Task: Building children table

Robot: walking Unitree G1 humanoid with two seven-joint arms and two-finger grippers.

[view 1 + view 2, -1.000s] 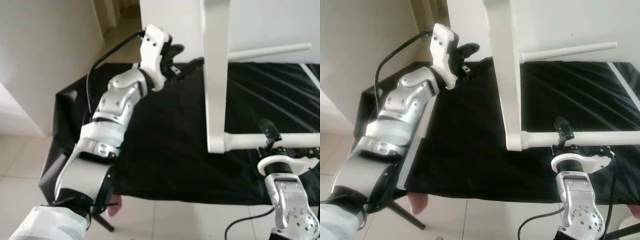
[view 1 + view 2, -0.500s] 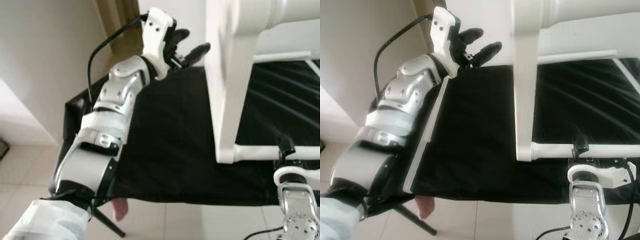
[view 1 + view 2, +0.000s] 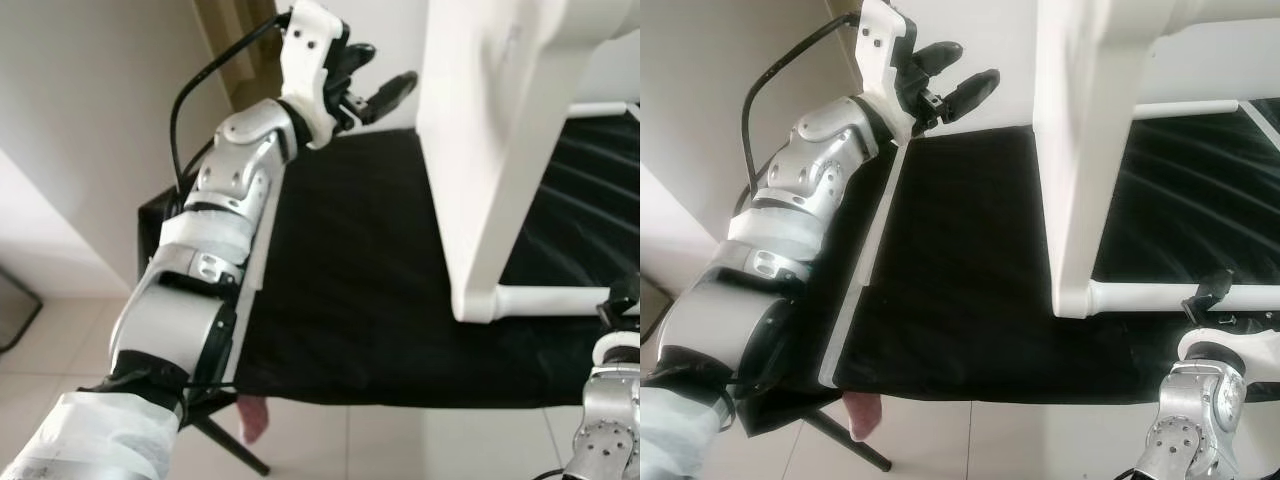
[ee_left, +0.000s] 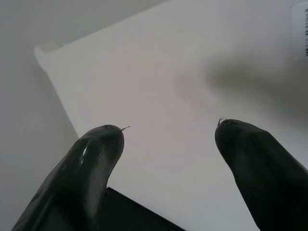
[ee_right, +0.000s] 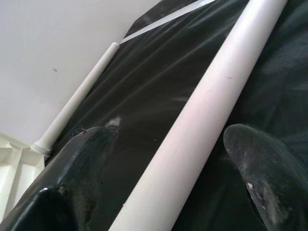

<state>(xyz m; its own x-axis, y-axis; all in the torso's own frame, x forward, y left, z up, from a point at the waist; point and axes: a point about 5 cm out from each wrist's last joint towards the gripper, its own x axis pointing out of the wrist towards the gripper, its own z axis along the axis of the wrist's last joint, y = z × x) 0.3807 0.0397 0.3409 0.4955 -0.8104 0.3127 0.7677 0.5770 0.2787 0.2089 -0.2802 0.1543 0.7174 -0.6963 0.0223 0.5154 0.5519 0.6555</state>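
The left gripper (image 3: 952, 72) is hovering spread at 11 o'clock, facing the white table panel (image 3: 1085, 150). The right gripper (image 5: 168, 159), spread, is straddling a white rod (image 5: 202, 120) at 4 o'clock.

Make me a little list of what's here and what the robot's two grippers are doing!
Surface: black cloth
Being built: white table frame, standing up on the cloth
Leg: white rod at the table top's lower corner
Left gripper: open, raised in the air beside the frame, touching nothing
Right gripper: open, one finger on each side of the rod
Floor: pale tiles
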